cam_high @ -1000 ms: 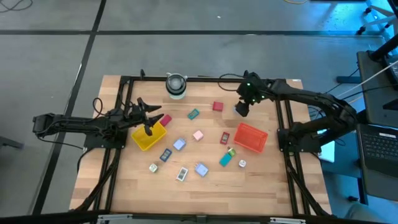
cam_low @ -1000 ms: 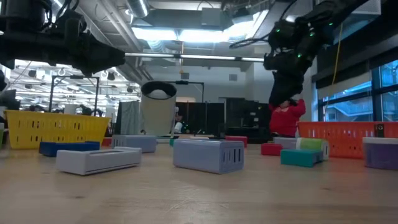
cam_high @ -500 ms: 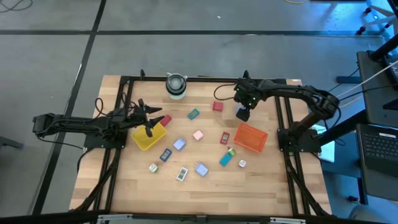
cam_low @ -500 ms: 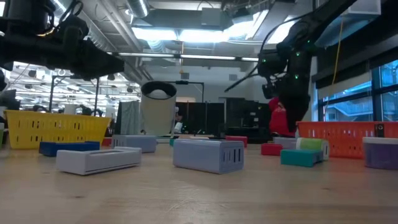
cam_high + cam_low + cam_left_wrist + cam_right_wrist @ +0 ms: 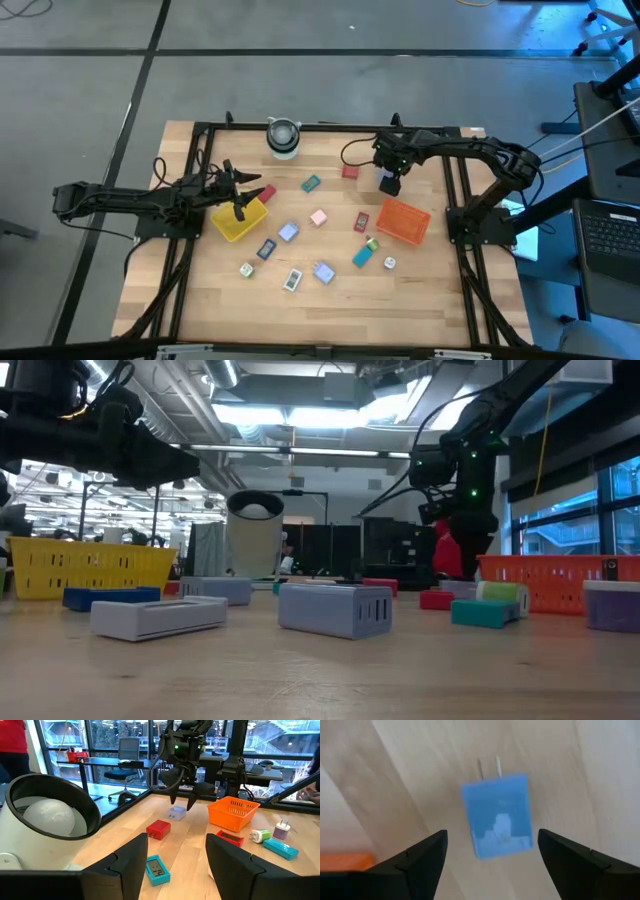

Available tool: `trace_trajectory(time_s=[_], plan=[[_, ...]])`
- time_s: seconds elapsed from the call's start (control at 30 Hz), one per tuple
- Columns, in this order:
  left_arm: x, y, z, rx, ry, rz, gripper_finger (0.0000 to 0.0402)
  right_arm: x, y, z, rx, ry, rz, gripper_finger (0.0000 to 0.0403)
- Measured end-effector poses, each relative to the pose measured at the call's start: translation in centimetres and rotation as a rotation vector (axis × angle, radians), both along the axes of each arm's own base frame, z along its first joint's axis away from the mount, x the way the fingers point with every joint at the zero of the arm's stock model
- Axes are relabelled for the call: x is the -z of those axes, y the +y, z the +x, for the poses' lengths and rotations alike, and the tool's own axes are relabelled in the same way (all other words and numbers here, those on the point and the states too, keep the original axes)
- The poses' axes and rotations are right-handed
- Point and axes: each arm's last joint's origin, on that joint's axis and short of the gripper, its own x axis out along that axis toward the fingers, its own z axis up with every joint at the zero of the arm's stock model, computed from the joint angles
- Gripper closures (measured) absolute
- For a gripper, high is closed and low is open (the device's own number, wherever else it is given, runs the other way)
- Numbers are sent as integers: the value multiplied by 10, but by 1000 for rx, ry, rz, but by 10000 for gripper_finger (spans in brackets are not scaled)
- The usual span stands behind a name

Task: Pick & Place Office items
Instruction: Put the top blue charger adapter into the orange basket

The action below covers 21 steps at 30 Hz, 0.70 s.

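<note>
Since a second ago the right gripper (image 5: 389, 186) has come lower over the far right part of the board, and its fingers have spread wide; they now hang open with nothing between them, straight above a pale blue plug block (image 5: 499, 815) that lies flat on the wood, its two prongs pointing away. From above, the arm's own head partly hides that block, so the right wrist view and the left wrist view (image 5: 176, 813) show it best, the latter with the open fingers poised just over it. Just left of the right gripper sits a red block (image 5: 349, 171), and nearer and to its right the red-orange tray (image 5: 404, 220). The left gripper (image 5: 240, 205) hovers over the yellow tray (image 5: 238, 222) at the left side, its fingers partly apart and holding nothing that can be seen. Scattered between the trays are a teal piece (image 5: 312, 184), a pink piece (image 5: 318, 217), a small red flat piece (image 5: 361, 222), pale blue pieces (image 5: 288, 232), a dark blue piece (image 5: 266, 249), a white piece (image 5: 292, 280) and a long teal piece (image 5: 362, 257). At the far edge stands the white-and-grey cylinder (image 5: 283, 138), which fills the near left of the left wrist view. In the low view a pale block (image 5: 334, 607) and a white piece in front crowd the foreground, with the right arm's gripper behind them.
</note>
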Motion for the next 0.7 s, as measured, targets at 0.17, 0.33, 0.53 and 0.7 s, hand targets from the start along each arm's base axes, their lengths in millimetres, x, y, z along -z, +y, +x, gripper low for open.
trace_trajectory(time_s=[0.17, 0.33, 0.53, 0.7], plan=[[0, 0, 0, 0, 0, 0, 205, -1, -3, 5, 1, -62, -17, 89], [0, 0, 0, 0, 0, -1, 205, 0, -3, 8, -10, -98, -3, 89], [0, 0, 0, 18, -1, -4, 205, 16, -9, 12, -22, -66, 8, 89], [0, -1, 0, 19, -3, -10, 205, 31, -13, 13, -40, -10, 21, 89]])
